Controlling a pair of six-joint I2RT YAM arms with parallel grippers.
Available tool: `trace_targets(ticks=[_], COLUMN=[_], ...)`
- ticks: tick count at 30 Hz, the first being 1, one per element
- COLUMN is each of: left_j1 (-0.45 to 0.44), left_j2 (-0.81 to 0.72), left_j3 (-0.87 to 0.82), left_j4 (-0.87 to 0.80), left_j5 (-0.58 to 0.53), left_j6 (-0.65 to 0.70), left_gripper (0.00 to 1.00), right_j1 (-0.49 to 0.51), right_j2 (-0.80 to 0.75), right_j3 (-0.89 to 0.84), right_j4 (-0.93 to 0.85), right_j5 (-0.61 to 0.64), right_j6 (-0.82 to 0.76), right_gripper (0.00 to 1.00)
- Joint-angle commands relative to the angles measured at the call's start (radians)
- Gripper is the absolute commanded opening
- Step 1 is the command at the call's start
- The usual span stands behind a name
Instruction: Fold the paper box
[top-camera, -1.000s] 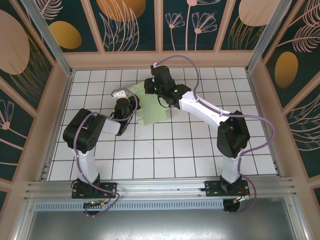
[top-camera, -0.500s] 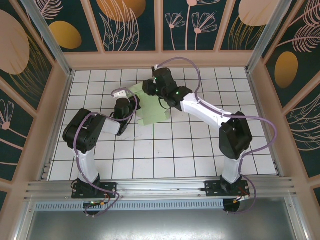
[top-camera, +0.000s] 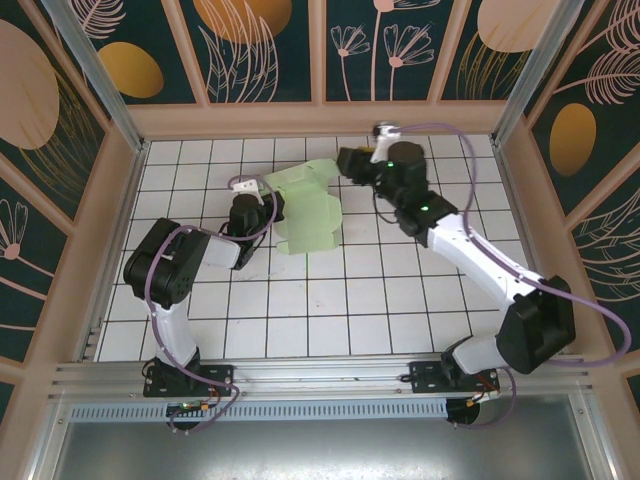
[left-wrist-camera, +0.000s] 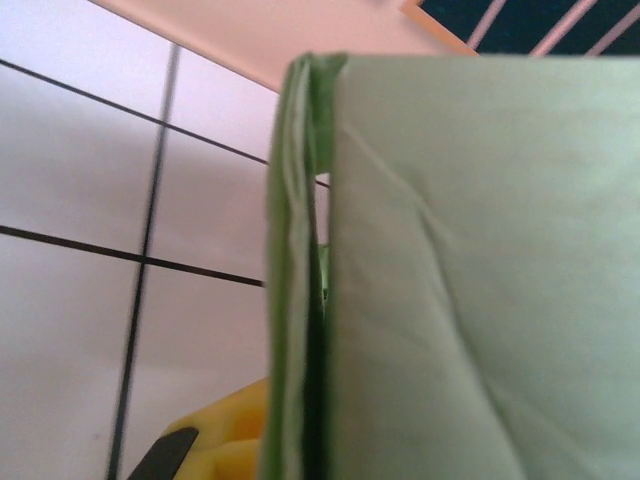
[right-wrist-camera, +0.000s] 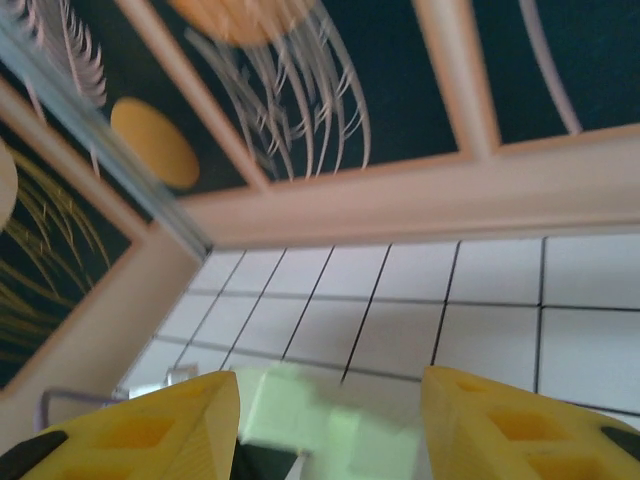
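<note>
Top external view gives the whole scene: the white tiled table (top-camera: 400, 300), and on its far middle part the paper box (top-camera: 305, 210), pale green and partly folded, with flaps raised off the tiles. The left arm (top-camera: 165, 270) is bent sharply at its elbow and reaches to the box's left side, where the left gripper (top-camera: 263, 212) is closed on the card edge. The right arm (top-camera: 470, 255) stretches long and diagonal toward the far side. The right gripper (top-camera: 347, 162) hangs just beside the box's far right corner; whether it touches the card I cannot tell from above. Left wrist view adds what the top one cannot show: the gripped edge (left-wrist-camera: 295, 300) is made of thin layers pressed together, with a yellow pad (left-wrist-camera: 215, 445) beside it. Right wrist view shows both yellow fingers (right-wrist-camera: 150, 430) spread apart, nothing between them, and the box blurred below.
</note>
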Motion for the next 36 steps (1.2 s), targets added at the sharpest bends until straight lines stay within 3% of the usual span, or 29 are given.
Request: trace_targets(ticks=[1,7,14,25,36], left_j1=[0.000,0.000,0.000,0.000,0.000], left_j2=[-0.046,-0.055,-0.059,-0.041,-0.047], left_j3=[0.033,0.054,0.109,0.173,0.177], left_j4=[0.010,-0.025,-0.121,-0.227,-0.213], left_j5=[0.130,0.179,0.185,0.194,0.258], left_j6=[0.074,0.073,0.025,-0.005,0.011], left_gripper=[0.00,0.00,0.00,0.00,0.00], right_j1=[-0.071,-0.111,-0.075,0.035,0.059], right_j2=[-0.003,0.083,0.135,0.216,0.262], right_j3=[-0.031,0.031,0.049,0.129,0.178], right_j4=[0.045,-0.022,-0.088,-0.218,-0.251], right_j5=[-0.138,-0.347,-0.432,-0.263,-0.159], right_j6=[0.033,-0.054,-0.164,-0.297,-0.411], right_gripper=[0.51,0.44,0.38,0.35,0.35])
